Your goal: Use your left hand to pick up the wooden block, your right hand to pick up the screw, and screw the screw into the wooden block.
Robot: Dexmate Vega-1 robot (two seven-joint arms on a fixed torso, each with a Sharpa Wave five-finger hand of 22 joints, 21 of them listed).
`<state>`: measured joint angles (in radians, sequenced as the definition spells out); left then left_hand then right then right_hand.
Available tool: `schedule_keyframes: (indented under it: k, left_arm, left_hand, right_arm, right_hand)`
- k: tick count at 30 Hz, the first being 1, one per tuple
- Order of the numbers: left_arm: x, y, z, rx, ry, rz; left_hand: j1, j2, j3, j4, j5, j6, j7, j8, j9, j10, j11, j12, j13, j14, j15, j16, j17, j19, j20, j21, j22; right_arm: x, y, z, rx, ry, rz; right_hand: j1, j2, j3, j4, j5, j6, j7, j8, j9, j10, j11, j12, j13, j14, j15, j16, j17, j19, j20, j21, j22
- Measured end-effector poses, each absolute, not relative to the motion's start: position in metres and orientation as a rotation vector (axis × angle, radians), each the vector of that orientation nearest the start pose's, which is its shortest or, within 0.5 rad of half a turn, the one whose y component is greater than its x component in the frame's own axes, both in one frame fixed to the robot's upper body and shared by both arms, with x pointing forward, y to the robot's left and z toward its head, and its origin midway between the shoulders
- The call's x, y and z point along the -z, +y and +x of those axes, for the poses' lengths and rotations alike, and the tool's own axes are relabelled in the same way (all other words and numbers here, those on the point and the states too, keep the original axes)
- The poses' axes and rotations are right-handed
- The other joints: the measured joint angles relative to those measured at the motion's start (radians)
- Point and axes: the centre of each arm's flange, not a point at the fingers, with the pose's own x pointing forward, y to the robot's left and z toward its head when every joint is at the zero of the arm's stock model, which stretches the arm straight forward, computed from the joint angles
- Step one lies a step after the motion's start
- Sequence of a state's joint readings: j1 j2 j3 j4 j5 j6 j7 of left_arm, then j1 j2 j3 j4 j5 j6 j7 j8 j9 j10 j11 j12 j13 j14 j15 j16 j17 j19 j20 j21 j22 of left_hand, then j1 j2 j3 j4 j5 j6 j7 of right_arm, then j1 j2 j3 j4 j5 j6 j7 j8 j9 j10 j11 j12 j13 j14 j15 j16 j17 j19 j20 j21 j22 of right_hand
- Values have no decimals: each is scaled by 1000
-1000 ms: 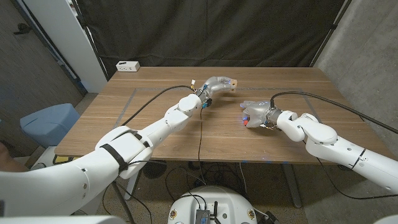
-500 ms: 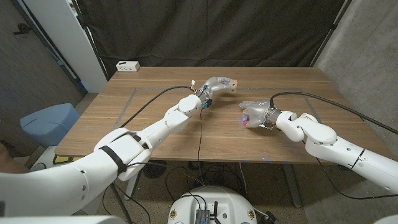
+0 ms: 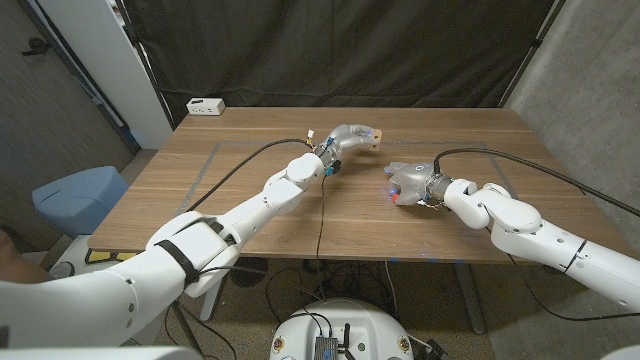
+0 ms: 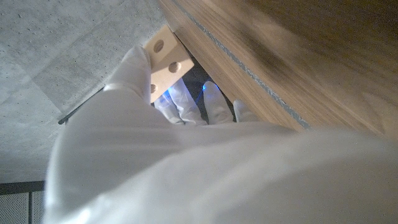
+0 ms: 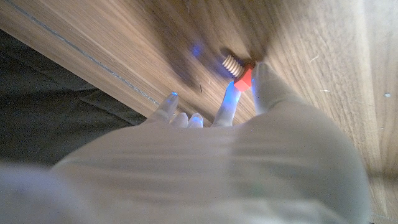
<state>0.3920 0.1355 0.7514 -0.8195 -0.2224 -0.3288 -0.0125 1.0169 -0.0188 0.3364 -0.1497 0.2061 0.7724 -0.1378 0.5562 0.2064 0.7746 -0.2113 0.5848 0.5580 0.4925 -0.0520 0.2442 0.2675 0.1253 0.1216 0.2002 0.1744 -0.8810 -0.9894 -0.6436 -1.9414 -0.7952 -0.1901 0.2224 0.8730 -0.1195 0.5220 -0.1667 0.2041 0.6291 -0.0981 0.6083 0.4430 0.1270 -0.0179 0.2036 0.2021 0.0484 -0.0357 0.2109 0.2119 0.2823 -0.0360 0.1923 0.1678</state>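
White left hand (image 3: 347, 138): thumb and fingertips pinching the wooden block (image 3: 376, 133), held at the far middle of the table (image 3: 240, 200).
Right hand (image 3: 408, 182): pinching the screw (image 5: 239, 71), red head between fingertips (image 5: 264, 81), threaded end pointing away.
Apart: the hands sit near each other, not touching.
Power strip (image 3: 205, 106): far left corner.

Table (image 3: 250, 190) — brown wood, matt, visible grain. Wooden block (image 4: 163, 57) — pale raw wood, smooth, drilled holes. Screw (image 5: 239, 71): red plastic-looking head, tan ridged thread. Both hands (image 3: 348, 137) (image 3: 408, 181) in whitish, smooth covering.
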Motion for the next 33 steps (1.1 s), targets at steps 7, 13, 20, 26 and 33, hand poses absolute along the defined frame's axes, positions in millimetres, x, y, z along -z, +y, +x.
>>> schedule_keyframes:
  k: [7,13,20,26,33]
  left_arm:
    - [-31,47,700,448,-631,422]
    - [-30,46,698,451,-632,421]
    - [-28,45,697,451,-630,421]
    - [-27,45,696,451,-628,421]
    - [-26,45,696,452,-627,421]
  left_hand:
    - [0,0,0,0,1,0,0,0,0,0,0,0,0,0,0,0,5,0,0,0,0]
    - [0,0,0,0,1,0,0,0,0,0,0,0,0,0,0,0,5,0,0,0,0]
    - [0,0,0,0,1,0,0,0,0,2,2,0,0,0,0,0,3,0,0,0,0]
    - [0,0,0,0,1,0,0,0,0,2,2,0,0,0,0,0,2,0,0,0,0]
    - [0,0,0,0,0,0,0,0,0,2,2,-1,0,0,0,0,2,0,0,0,0]
  right_arm:
    - [46,-228,566,-154,-493,-1849]
    - [45,-228,564,-151,-500,-1844]
    - [43,-230,561,-143,-507,-1841]
    - [42,-232,560,-137,-511,-1836]
    - [41,-233,560,-134,-513,-1831]
  right_hand:
    - [0,0,3,-3,0,5,2,14,9,5,-3,0,0,0,0,0,0,5,-5,0,0]
    - [4,4,3,-3,0,9,-2,25,18,15,4,0,0,8,0,4,0,16,-5,0,0]
    - [8,0,3,-3,0,14,3,33,25,23,2,4,0,14,0,4,5,27,-5,0,0]
    - [8,0,7,1,0,19,-2,46,33,32,4,4,0,25,0,8,5,27,-5,0,0]
    - [8,0,7,1,0,19,-2,50,41,32,4,4,0,25,0,7,5,27,-5,0,0]
